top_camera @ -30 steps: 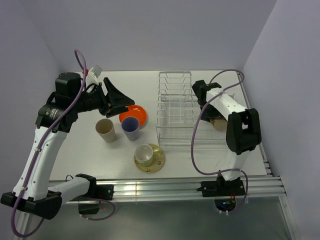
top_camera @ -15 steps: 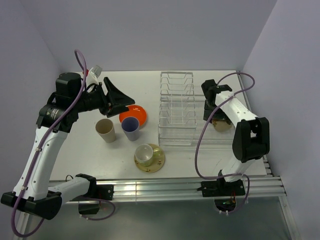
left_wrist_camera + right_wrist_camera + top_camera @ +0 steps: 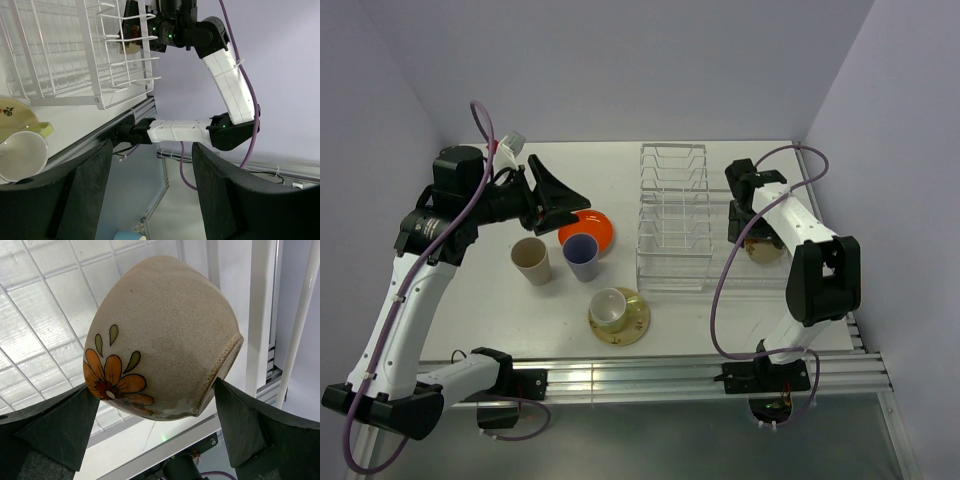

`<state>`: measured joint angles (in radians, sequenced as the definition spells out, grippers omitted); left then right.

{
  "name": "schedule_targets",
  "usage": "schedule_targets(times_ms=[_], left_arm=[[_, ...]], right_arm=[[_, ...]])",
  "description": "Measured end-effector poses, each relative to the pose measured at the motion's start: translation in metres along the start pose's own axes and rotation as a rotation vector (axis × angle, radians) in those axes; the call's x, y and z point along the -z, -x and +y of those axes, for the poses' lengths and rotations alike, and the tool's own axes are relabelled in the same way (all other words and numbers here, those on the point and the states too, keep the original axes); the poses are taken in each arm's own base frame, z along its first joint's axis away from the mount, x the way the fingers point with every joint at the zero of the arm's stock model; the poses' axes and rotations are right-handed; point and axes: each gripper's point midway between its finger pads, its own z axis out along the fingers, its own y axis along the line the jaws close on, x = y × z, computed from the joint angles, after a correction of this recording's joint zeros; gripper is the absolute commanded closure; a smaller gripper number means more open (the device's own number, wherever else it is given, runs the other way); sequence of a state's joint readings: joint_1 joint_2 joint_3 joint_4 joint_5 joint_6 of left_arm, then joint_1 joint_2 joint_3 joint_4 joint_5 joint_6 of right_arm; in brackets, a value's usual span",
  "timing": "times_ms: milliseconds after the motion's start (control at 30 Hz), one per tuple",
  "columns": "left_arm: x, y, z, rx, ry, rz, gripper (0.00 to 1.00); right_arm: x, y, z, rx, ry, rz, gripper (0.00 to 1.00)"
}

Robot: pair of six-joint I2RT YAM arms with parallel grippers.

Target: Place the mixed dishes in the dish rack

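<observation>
My right gripper (image 3: 748,232) (image 3: 155,387) is open around the off-white bowl (image 3: 160,335), which has an orange flower. The bowl rests tilted on its side in the lower basket section of the dish rack (image 3: 672,215); the bowl (image 3: 761,249) also shows in the top view. My left gripper (image 3: 575,205) (image 3: 152,145) is open and empty, raised above the orange plate (image 3: 592,231). The lavender cup (image 3: 582,256) and the tan cup (image 3: 531,260) stand left of the rack. The pale yellow-green cup (image 3: 609,307) sits on the cream-yellow saucer (image 3: 632,322).
The rack's upright plate slots (image 3: 75,50) hold nothing. The rack wires (image 3: 45,315) lie just under the bowl. The purple wall corner stands behind the table, and the aluminium rail (image 3: 650,375) runs along the near edge.
The right arm shifted slightly to the right, over the rack's basket section, then stayed almost still. The left arm has not moved.
</observation>
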<state>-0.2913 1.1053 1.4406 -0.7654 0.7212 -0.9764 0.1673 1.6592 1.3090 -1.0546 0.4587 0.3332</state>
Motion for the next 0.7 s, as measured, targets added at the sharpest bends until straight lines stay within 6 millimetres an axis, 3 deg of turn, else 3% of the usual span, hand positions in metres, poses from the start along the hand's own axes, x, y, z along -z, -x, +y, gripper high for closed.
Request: schedule_targets(times_ms=[100, 333, 700], left_arm=[[0.0, 0.0, -0.001, 0.005, -0.001, 0.0, 0.29], [0.001, 0.0, 0.0, 0.005, 0.0, 0.0, 0.3], [0.0, 0.0, 0.0, 0.006, 0.0, 0.0, 0.3]], right_arm=[[0.001, 0.003, 0.001, 0.001, 0.003, 0.001, 0.0], [-0.003, 0.032, 0.014, -0.01, 0.01, -0.015, 0.0], [-0.004, 0.034, 0.017, -0.002, 0.0, 0.03, 0.0]])
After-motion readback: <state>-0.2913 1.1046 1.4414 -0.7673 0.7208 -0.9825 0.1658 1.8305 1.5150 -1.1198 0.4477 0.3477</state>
